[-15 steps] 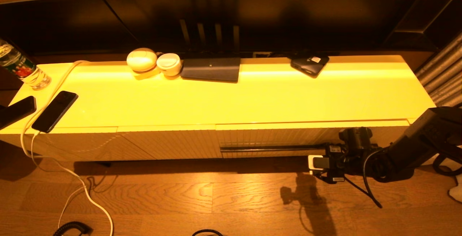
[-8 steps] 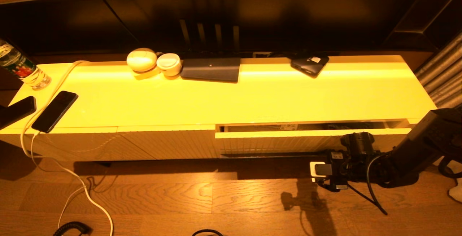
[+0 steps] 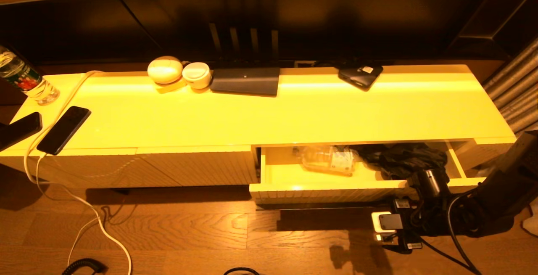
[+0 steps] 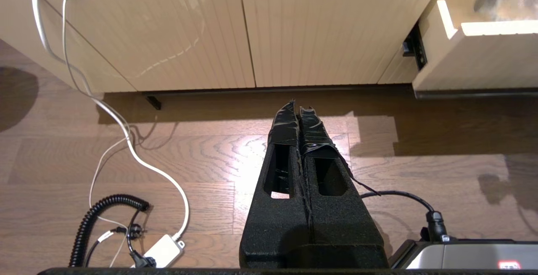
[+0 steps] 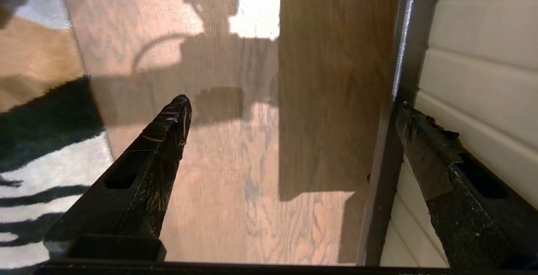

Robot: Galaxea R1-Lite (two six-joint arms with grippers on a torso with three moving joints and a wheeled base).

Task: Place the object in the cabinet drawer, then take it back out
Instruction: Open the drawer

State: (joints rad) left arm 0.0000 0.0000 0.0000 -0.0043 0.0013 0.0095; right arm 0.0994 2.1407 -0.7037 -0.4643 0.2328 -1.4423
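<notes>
The right gripper (image 5: 290, 111), fingers spread, hooks the cabinet drawer (image 3: 319, 189) by its handle strip, drawer partly open. Left gripper (image 4: 300, 113) is closed, idle. Next likely: fetching the object.

Warm amber cast overhead | glare streak on cabinet top (image 3: 294, 85) | hard shadows on floor (image 3: 210, 228) beneath right gripper (image 5: 290, 111) | wall behind dim
</notes>
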